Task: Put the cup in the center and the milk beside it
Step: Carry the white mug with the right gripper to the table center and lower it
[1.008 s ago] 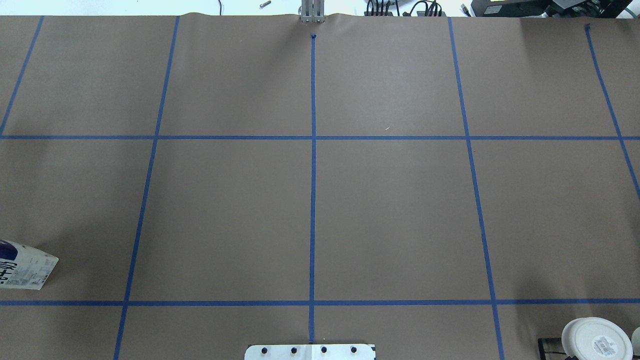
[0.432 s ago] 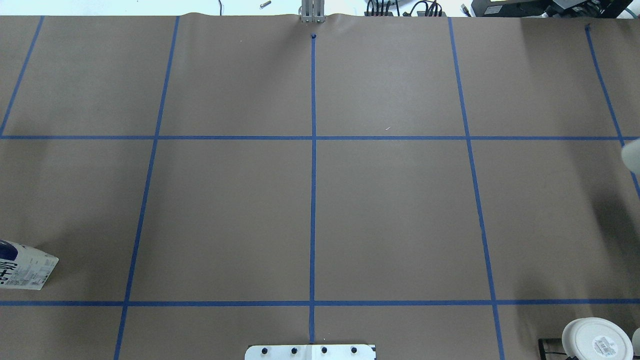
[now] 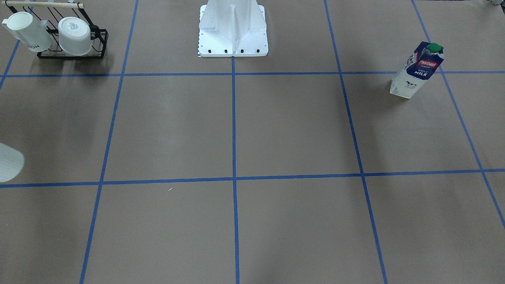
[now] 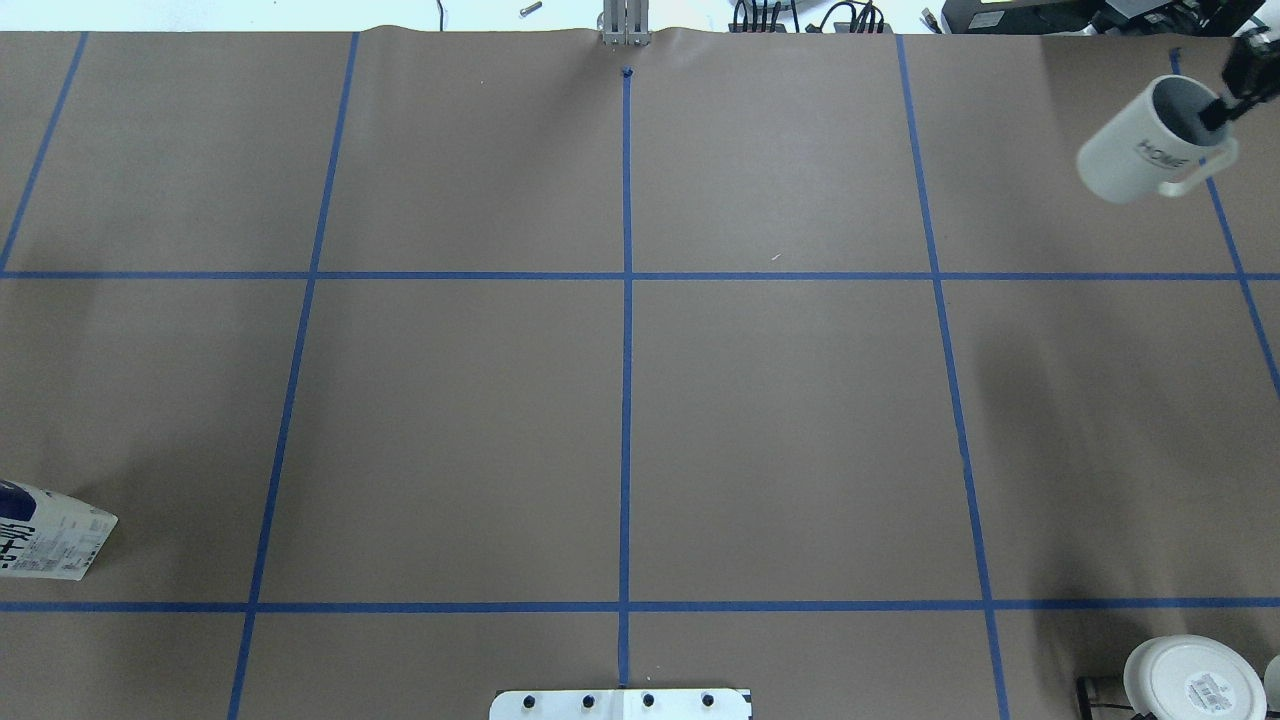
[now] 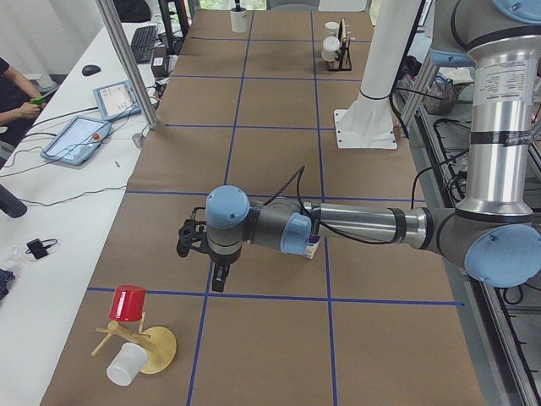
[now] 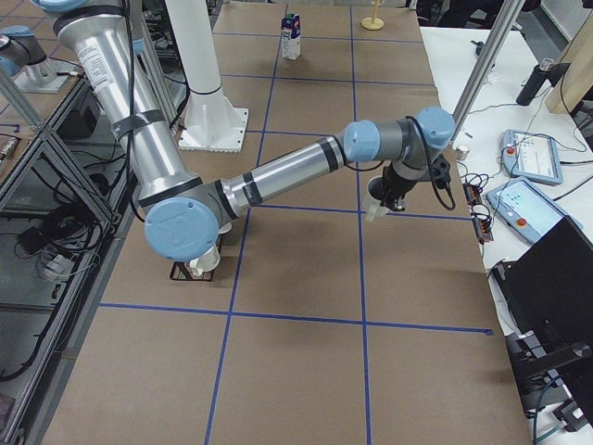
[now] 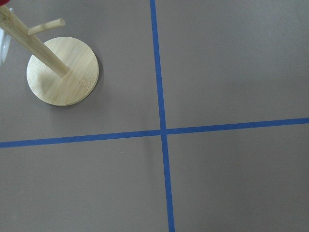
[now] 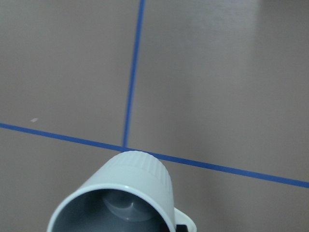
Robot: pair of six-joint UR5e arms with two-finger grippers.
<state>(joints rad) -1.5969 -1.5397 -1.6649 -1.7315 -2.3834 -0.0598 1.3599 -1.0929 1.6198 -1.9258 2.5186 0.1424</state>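
Note:
The cup, a white mug with a loop handle, a grey inside and faint "HOME" lettering, hangs tilted over the table's far right. My right gripper is shut on its rim, one finger inside. The cup also shows in the right wrist view, the exterior right view and at the front-facing view's left edge. The milk stands upright far out on my left, cut by the overhead view's edge. The center is bare. My left gripper shows only from the side; I cannot tell its state.
A black rack near my base on my right holds another lettered mug and a wider white cup. A wooden mug tree with a red cup stands at my far left. My white base stands at the table's near edge.
The cup in my right gripper has come into the overhead view from the right edge and moved toward the far side. The milk has not moved.

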